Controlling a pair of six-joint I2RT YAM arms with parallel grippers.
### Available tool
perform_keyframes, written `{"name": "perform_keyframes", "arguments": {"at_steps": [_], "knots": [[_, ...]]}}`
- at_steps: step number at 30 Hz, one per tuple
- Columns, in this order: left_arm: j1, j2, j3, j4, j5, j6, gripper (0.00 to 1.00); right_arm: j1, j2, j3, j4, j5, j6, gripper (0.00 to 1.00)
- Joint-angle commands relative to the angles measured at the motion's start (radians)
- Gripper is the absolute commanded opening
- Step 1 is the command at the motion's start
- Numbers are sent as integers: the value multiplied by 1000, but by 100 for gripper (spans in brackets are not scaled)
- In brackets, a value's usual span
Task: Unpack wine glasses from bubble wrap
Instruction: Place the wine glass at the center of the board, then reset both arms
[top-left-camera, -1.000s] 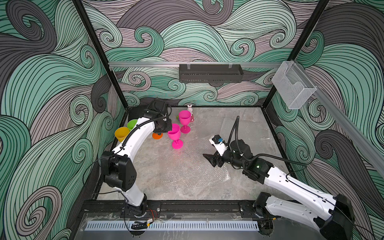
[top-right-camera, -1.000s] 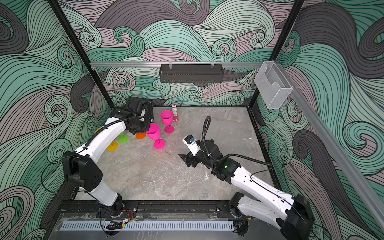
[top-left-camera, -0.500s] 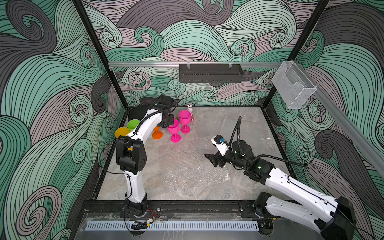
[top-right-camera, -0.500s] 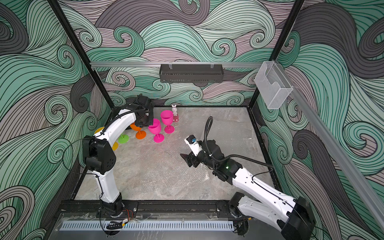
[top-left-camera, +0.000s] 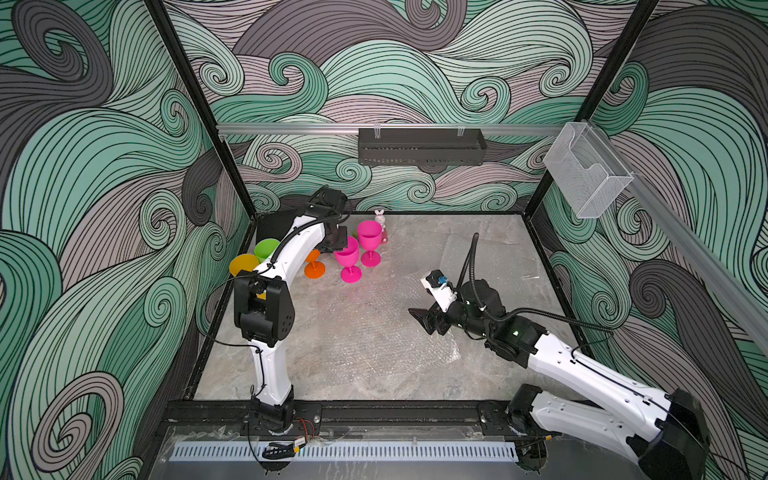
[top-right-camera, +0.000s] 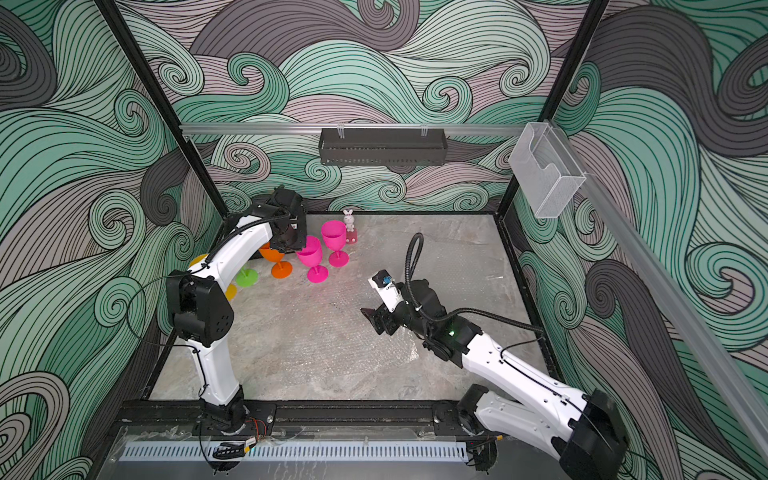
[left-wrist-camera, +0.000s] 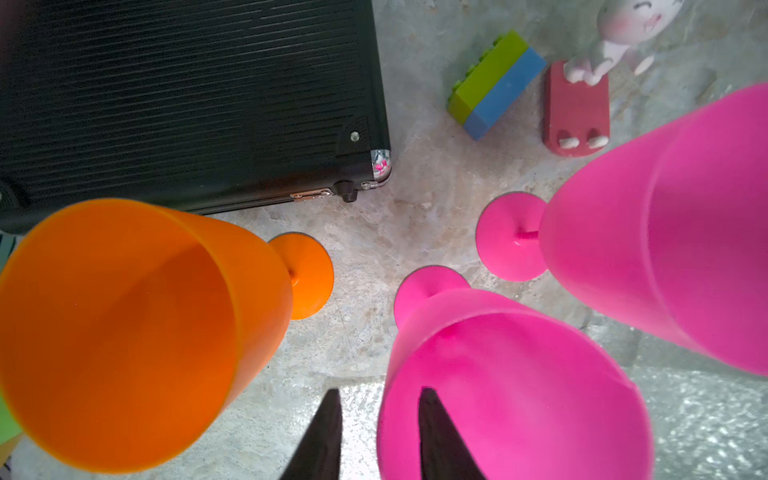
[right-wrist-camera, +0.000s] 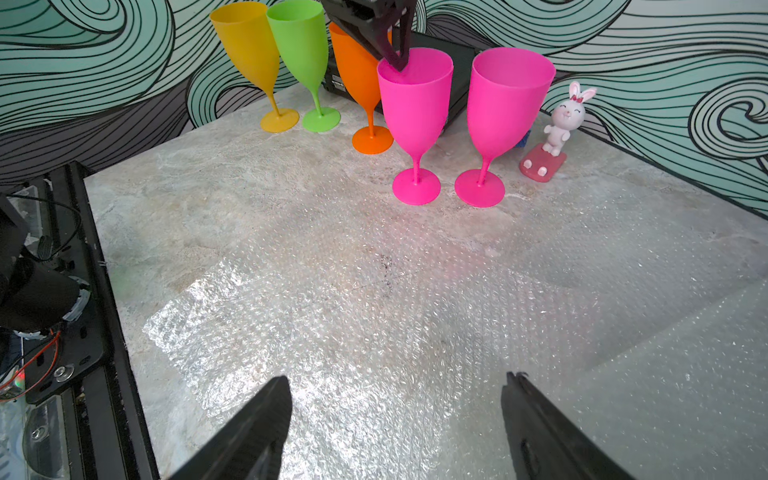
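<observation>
Five wine glasses stand upright at the back left: yellow (right-wrist-camera: 249, 45), lime green (right-wrist-camera: 301, 41), orange (right-wrist-camera: 357, 70) and two hot pink ones (right-wrist-camera: 415, 99) (right-wrist-camera: 507, 95). My left gripper (left-wrist-camera: 378, 395) is open and straddles the rim of the nearer pink glass (left-wrist-camera: 515, 399). One finger is inside the bowl, one outside, and both stand clear of the rim. A flattened sheet of bubble wrap (right-wrist-camera: 374, 311) lies on the floor mid-table. My right gripper (right-wrist-camera: 399, 382) hovers open over it with nothing between its fingers.
A black case (left-wrist-camera: 187, 104) lies behind the orange glass. A green-and-blue block (left-wrist-camera: 494, 83) and a white rabbit figurine (right-wrist-camera: 561, 120) sit by the far pink glass. Another bubble wrap sheet (top-left-camera: 469, 257) lies at the back right. A black shelf (top-left-camera: 419, 145) hangs on the back wall.
The left arm carried the nearer pink glass back beside the other pink one, and its jaws have parted from the rim. The right arm has barely moved.
</observation>
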Motion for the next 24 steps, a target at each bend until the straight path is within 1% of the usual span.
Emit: {"name": "perform_keyframes", "arguments": {"at_steps": [1, 5, 9, 12, 15, 17, 19, 21, 24], "knots": [[4, -43, 60, -51, -2, -2, 38, -12, 14, 32, -45, 10, 37, 82], [6, -117, 47, -62, 6, -9, 41, -33, 54, 75, -134, 6, 88, 81], [6, -230, -46, -36, 29, -18, 43, -49, 84, 104, -197, -8, 146, 80], [6, -341, -171, 9, 60, -33, 44, -62, 92, 104, -214, -18, 189, 79], [7, -471, -331, 76, 86, -55, 45, -86, 96, 104, -250, -2, 240, 79], [7, -584, -474, 152, 96, -68, 44, -110, 96, 97, -289, 10, 280, 79], [8, -664, -591, 199, 91, -91, 45, -141, 97, 86, -326, 11, 316, 79], [10, -714, -674, 201, 109, -115, 44, -168, 89, 67, -352, 2, 342, 79], [10, -780, -804, 234, 165, -157, 44, -198, 52, 26, -365, 7, 363, 79]]}}
